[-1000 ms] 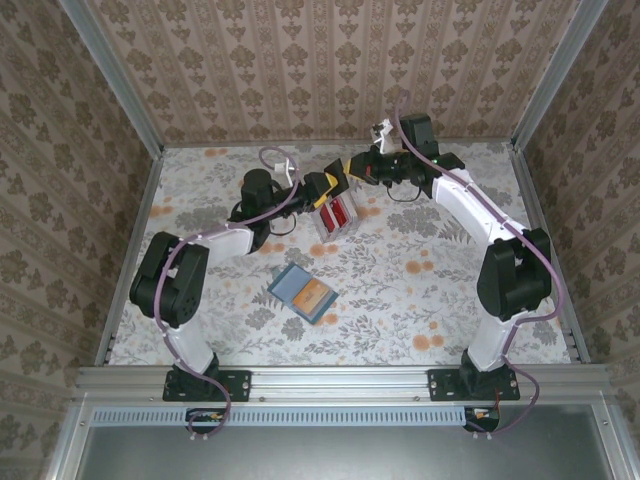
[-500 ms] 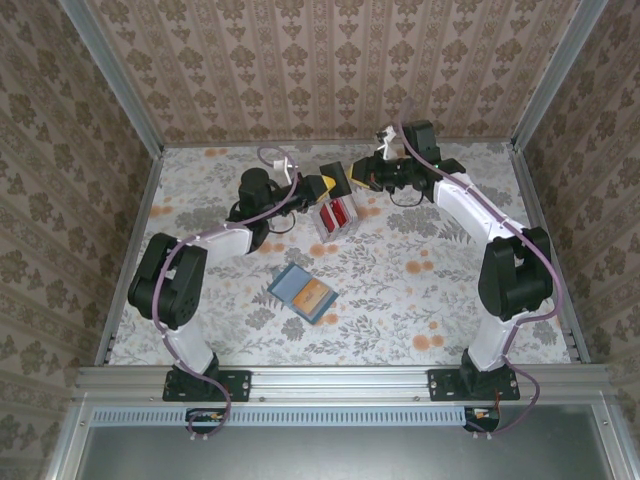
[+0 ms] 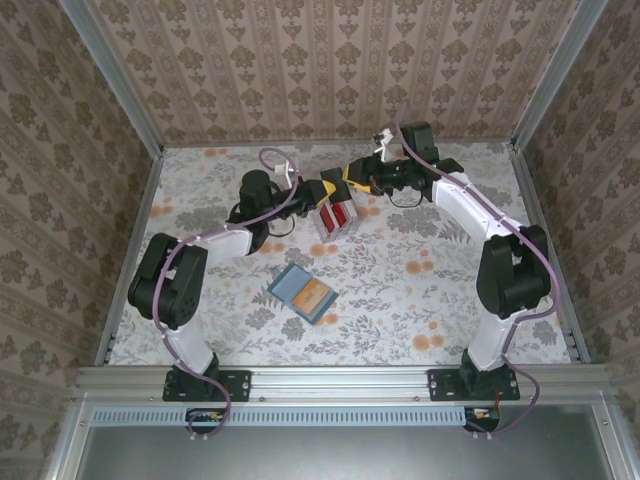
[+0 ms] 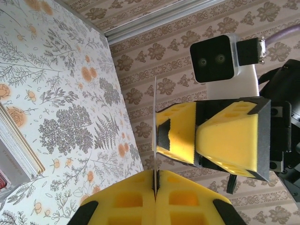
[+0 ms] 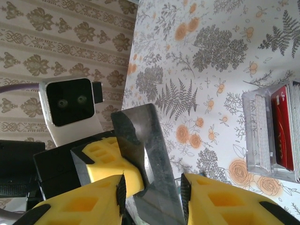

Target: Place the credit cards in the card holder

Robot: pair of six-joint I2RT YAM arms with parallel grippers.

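My left gripper is shut on one credit card, held above the table's far middle. In the left wrist view the card shows edge-on as a thin line rising from between my left gripper's closed yellow pads. In the right wrist view the same card looks dark and glossy. My right gripper stands open on either side of it, its pads clear of the card, and faces the left gripper closely. The card holder lies open on the table, nearer the arms' bases.
A clear box holding more red cards stands just below both grippers, also seen in the right wrist view. Patterned walls enclose the floral table on three sides, with a metal rail along the near edge.
My left gripper has shut on the card while my right gripper has opened off it and moved slightly lower. The card holder and box have not moved.
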